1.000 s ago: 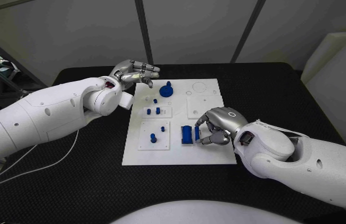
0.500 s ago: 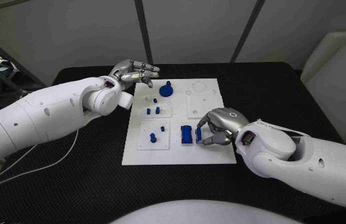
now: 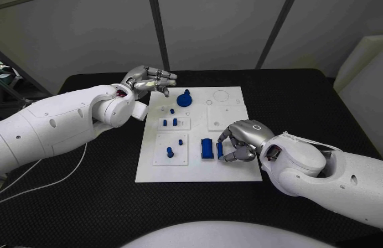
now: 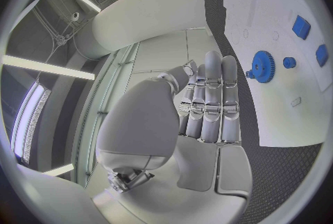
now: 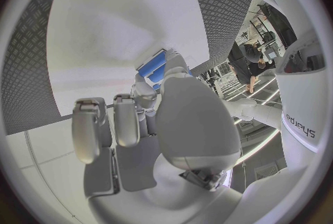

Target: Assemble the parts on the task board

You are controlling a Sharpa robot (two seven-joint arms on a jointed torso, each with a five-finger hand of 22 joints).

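The right hand (image 3: pixel 242 141) hung over the near right part of the task board (image 3: pixel 200 168), its fingers curled down around a slim blue block (image 3: pixel 220 149) that stood on the plate. In the right wrist view a blue piece (image 5: pixel 154 70) showed between the fingertips (image 5: pixel 141 90) and the thumb, so the hand pinched that piece. Just beside it, on the side away from the right arm, a second and wider blue block (image 3: pixel 207 148) stood upright on the board, close to the pinched one; whether the two touched could not be told.

Further out from that hand, toward the left arm, two small blue pegs (image 3: pixel 169 151) stood in a square recess. Beyond those, two more little pegs (image 3: pixel 170 121) stood in another recess, and a third just outside it.

The left hand (image 3: pixel 149 81) hovered at the far left corner of the board, its fingers held straight and pressed together side by side in the left wrist view (image 4: pixel 211 102), holding nothing. Just beyond its fingertips a blue gear (image 3: pixel 184 99) lay flat on the plate, apart from the hand. The black table (image 3: pixel 96 203) lay under everything.
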